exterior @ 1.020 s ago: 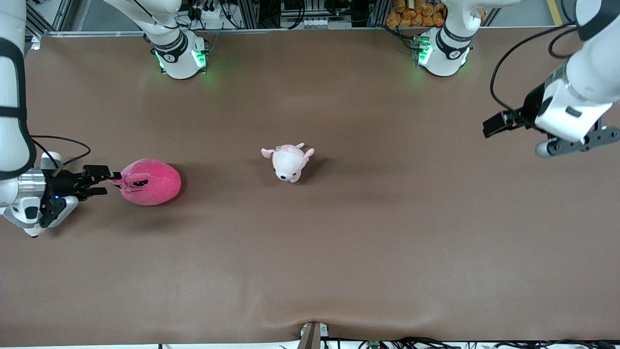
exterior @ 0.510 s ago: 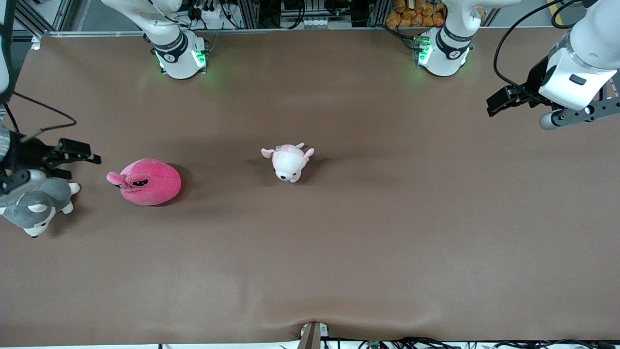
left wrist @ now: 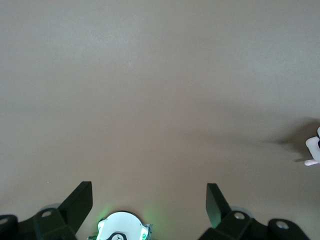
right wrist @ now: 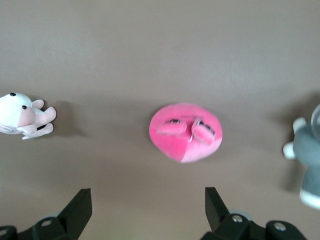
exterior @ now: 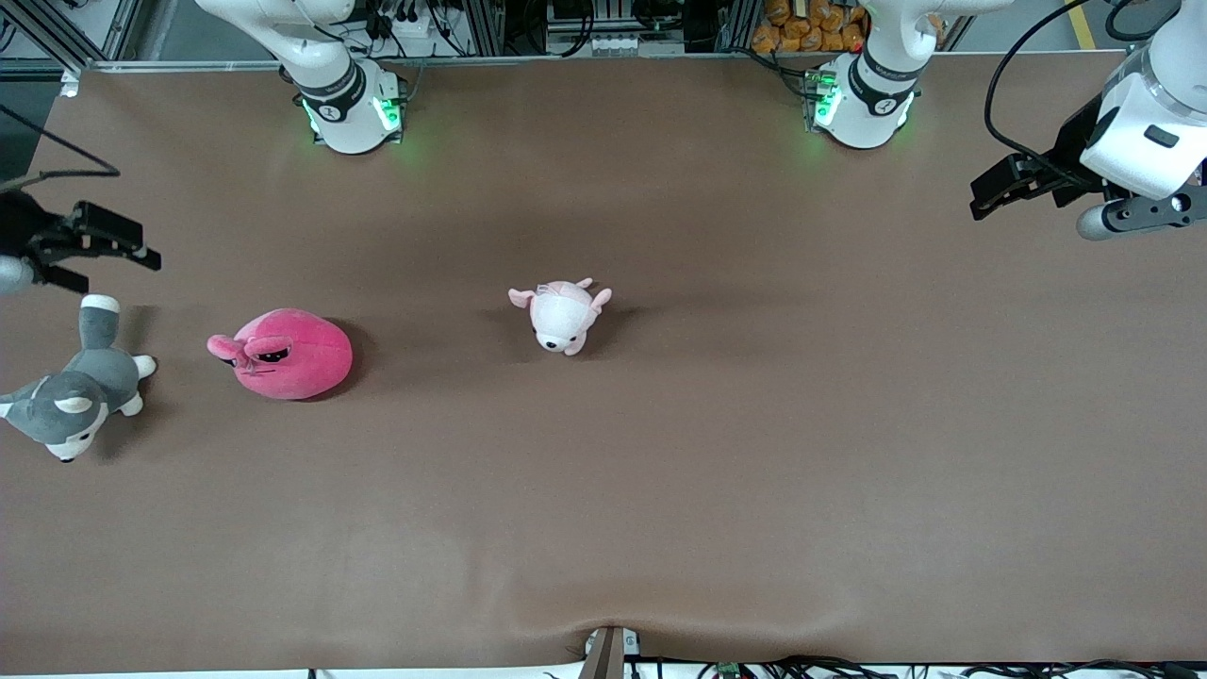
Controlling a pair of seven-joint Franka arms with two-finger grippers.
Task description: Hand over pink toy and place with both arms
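The pink toy (exterior: 288, 354) lies on the brown table toward the right arm's end; it also shows in the right wrist view (right wrist: 185, 131), ears up. My right gripper (exterior: 123, 272) is open and empty in the air over the table's edge at that end, apart from the toy. In its own view the right gripper (right wrist: 147, 207) has its fingers spread wide with nothing between them. My left gripper (exterior: 990, 198) hangs over the left arm's end of the table. It shows open and empty in its own view (left wrist: 149, 200), over bare table.
A small pale-pink-and-white plush (exterior: 563, 314) lies mid-table, also in the right wrist view (right wrist: 22, 120). A grey-and-white plush dog (exterior: 71, 396) lies by the table's edge at the right arm's end, beside the pink toy. The base of another arm at the table's far edge shows between the left fingers.
My right gripper has drawn back from the pink toy's ear toward the table's end, uncovering the grey dog. My left gripper has moved toward its own end. The toys have not moved.
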